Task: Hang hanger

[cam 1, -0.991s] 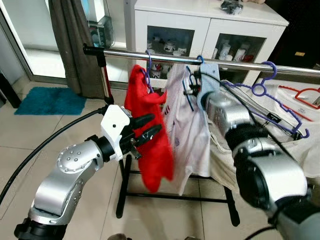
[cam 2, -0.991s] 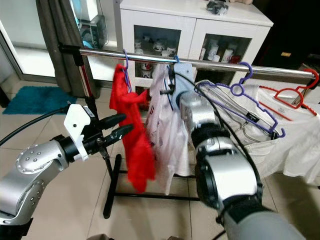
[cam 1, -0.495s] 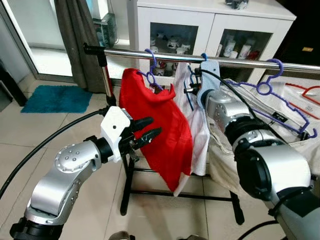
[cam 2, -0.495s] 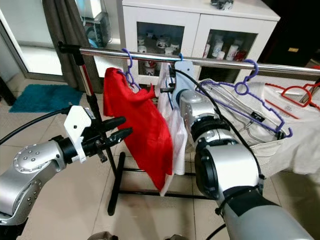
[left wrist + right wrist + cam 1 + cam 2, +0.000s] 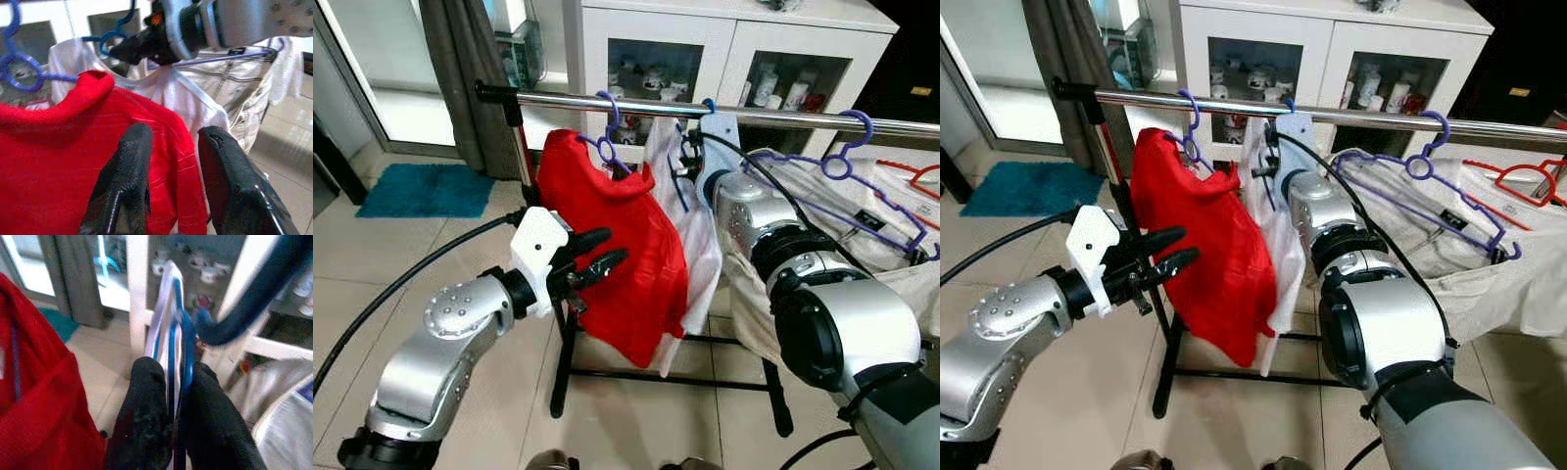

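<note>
A red shirt hangs from a purple hanger on the steel rail. Beside it a white shirt hangs on a blue hanger whose hook is over the rail. My right gripper is up under the rail and shut on that blue hanger's neck; in the right wrist view its fingers pinch it. My left gripper stands open just in front of the red shirt, with nothing between its fingers.
Further right on the rail, a second purple hanger carries beige cloth, and a red hanger lies beyond. Behind stand a white glass-door cabinet and a grey curtain. The rack's black foot crosses the tiled floor.
The red shirt was bunched narrow and now hangs spread wider. The camera has moved a little. Both grippers keep their places.
</note>
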{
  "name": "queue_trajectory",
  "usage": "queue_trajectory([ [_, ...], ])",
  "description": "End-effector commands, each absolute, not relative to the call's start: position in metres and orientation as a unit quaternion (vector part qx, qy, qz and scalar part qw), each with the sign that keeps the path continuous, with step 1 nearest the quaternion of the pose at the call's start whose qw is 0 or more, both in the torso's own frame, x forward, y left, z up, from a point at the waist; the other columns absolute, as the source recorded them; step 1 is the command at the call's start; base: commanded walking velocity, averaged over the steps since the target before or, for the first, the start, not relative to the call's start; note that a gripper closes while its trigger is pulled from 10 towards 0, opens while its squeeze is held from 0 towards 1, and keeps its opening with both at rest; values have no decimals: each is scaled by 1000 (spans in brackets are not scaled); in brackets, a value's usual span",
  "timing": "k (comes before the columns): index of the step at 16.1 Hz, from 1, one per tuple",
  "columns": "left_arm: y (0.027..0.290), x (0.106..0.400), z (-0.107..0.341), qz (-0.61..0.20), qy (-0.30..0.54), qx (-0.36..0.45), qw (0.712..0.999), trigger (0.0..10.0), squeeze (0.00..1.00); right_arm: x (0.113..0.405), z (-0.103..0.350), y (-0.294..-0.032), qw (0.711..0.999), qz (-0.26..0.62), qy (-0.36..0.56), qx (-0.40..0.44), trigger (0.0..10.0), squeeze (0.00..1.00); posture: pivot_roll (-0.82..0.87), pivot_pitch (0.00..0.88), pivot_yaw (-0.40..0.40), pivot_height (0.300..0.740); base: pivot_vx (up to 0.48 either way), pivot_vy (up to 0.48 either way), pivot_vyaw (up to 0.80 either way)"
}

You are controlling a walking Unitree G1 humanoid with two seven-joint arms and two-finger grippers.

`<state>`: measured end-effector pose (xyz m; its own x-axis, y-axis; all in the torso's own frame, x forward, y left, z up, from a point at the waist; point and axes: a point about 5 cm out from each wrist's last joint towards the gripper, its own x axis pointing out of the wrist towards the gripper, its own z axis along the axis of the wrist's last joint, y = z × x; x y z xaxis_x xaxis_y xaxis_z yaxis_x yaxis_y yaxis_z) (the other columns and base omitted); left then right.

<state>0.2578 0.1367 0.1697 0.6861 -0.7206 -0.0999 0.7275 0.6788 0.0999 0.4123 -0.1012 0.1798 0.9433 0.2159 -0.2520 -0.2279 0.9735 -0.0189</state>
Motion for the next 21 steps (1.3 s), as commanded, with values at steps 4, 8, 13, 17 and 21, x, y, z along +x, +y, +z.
queue_trajectory([
  [4, 147, 262, 157, -332, 30, 39, 942, 10000, 0, 413, 193, -117, 987, 154, 54, -3, 10000, 1000, 37, 47, -8, 740, 0, 0, 0],
  [8, 143, 258, 138, -303, 34, 20, 952, 10000, 0, 374, 188, -138, 972, 228, -10, 49, 10000, 0, -29, 43, 48, 740, 0, 0, 0],
  [13, 138, 243, 127, -335, 18, -15, 942, 10000, 0, 302, 184, -147, 930, 341, -35, 131, 10000, 0, -48, 9, 21, 740, 0, 0, 0],
  [17, 139, 235, 105, -329, 53, -13, 943, 10000, 0, 246, 133, -142, 915, 382, 77, 105, 10000, 0, -58, 0, 24, 740, 0, 0, 0],
  [21, 168, 243, 96, -161, 63, 3, 985, 10000, 0, 233, 97, -141, 961, 221, 117, 117, 10000, 0, -39, 0, 15, 740, 0, 0, 0],
])
